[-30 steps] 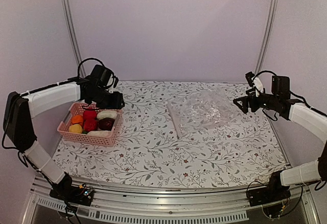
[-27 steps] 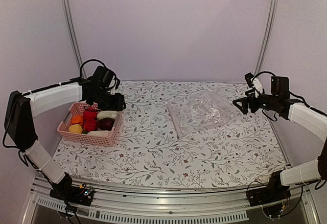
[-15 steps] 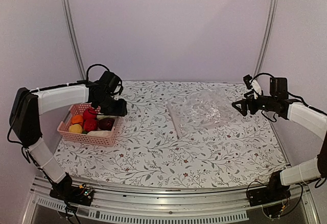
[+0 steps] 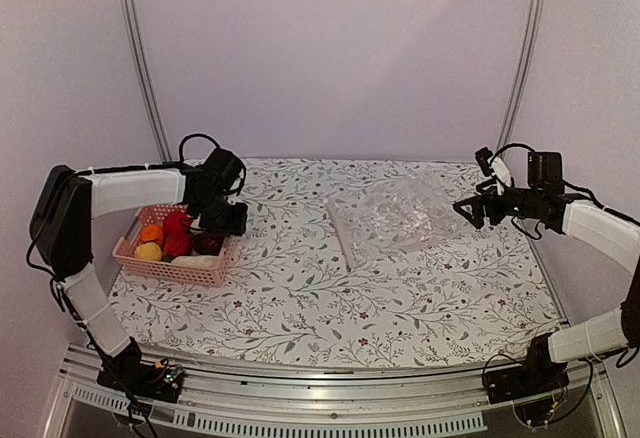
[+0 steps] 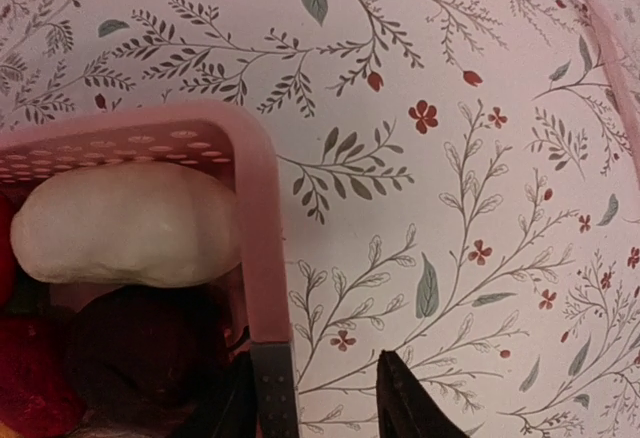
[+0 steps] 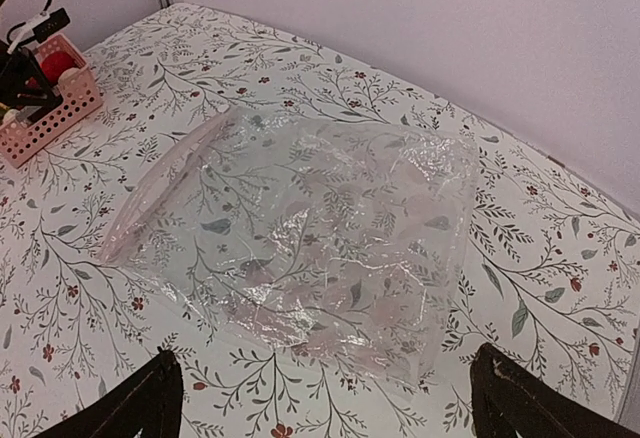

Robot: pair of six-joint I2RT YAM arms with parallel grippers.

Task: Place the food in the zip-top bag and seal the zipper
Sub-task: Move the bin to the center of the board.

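The food lies in a pink basket (image 4: 172, 272) at the left: red (image 4: 177, 223), orange (image 4: 151, 233), yellow (image 4: 148, 251) and dark maroon (image 4: 208, 243) pieces. The left wrist view shows a white oblong piece (image 5: 125, 223) above the maroon one (image 5: 140, 343). My left gripper (image 4: 226, 222) is open and low at the basket's right wall (image 5: 255, 208), one finger at the wall, the other over the table (image 5: 335, 400). The clear zip-top bag (image 4: 395, 216) lies flat and empty, its zipper (image 4: 340, 234) facing the basket. My right gripper (image 4: 468, 208) hovers wide open by the bag's right edge (image 6: 325, 403).
The floral table (image 4: 320, 308) runs to metal rails at the front. The right wrist view shows the bag (image 6: 310, 228), its zipper (image 6: 160, 193) on the left side and the basket (image 6: 45, 118) far left. A purple wall stands behind.
My left gripper has moved right and down from above the basket's back to its right wall, covering the white piece in the top view. My right gripper has crept slightly left.
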